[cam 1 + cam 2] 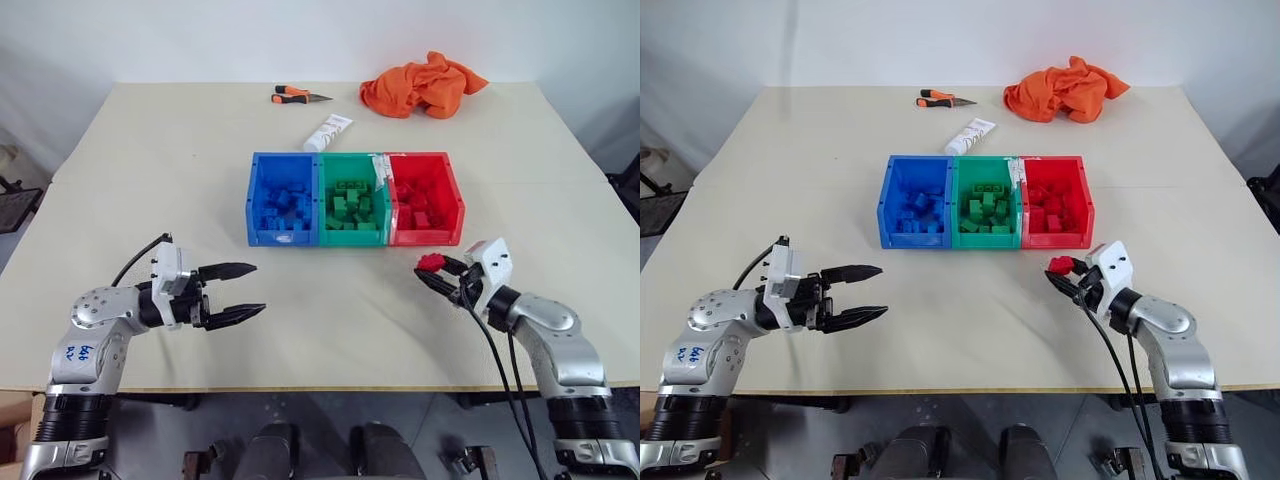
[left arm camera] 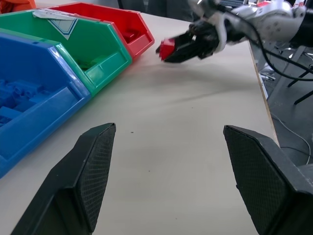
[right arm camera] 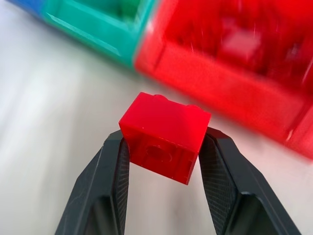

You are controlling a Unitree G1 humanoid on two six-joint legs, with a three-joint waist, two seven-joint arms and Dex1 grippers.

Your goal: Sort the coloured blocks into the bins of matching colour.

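My right gripper (image 1: 436,270) is shut on a red block (image 3: 164,137), holding it just above the table in front of the red bin (image 1: 457,205). The red block (image 1: 431,262) sits between the fingertips. The three joined bins stand mid-table: blue bin (image 1: 253,205) on the left, green bin (image 1: 352,236) in the middle, red on the right, each holding several blocks of its own colour. My left gripper (image 1: 237,292) hangs open and empty over the table, in front of and to the left of the blue bin.
At the table's far side lie orange-handled pliers (image 1: 298,96), a white tube (image 1: 328,131) and a crumpled orange cloth (image 1: 422,86). The table's front edge (image 1: 330,386) runs just below both arms.
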